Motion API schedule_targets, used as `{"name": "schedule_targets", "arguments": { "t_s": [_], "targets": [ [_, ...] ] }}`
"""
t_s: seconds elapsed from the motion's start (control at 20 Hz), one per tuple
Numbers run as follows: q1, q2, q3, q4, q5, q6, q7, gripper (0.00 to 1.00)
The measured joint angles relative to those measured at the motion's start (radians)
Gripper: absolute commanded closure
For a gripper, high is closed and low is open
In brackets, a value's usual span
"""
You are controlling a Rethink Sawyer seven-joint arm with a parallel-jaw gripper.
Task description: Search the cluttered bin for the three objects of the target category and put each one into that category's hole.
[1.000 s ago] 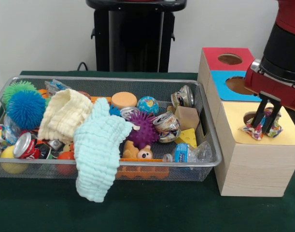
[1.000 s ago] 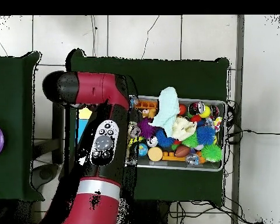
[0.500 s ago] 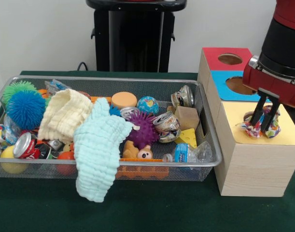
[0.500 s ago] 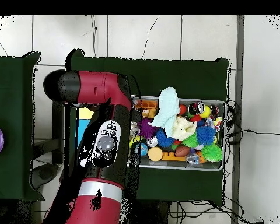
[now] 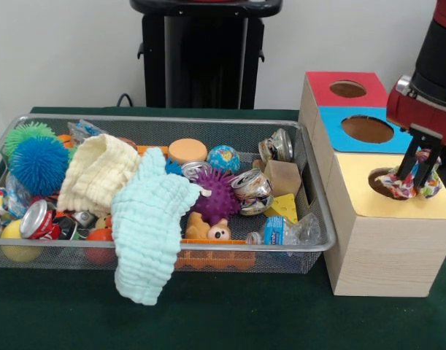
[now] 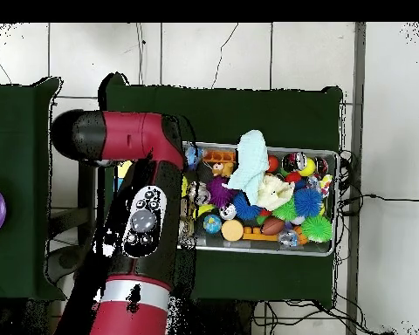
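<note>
Front camera faces the bin (image 5: pixel 310 219) from above table height; overhead camera looks straight down on it (image 6: pixel 331 205).

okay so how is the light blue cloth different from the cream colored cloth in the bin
The light blue cloth hangs over the wire bin's front rim and down its outside; the cream cloth lies wholly inside. The blue one stretches long from the bin's middle down to the table; the cream one sits bunched in a heap. Both have the same crinkled, soft-looking weave, and they touch where the blue overlaps the cream.
</note>
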Motion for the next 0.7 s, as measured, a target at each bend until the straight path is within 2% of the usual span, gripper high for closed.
{"name": "schedule_targets", "arguments": {
  "t_s": [0.4, 0.7],
  "targets": [
    [0.017, -0.051, 0.000, 0.096, 0.000, -0.038, 0.000, 1.00],
    [0.017, -0.054, -0.010, 0.114, -0.001, -0.063, 0.000, 1.00]
  ]
}}
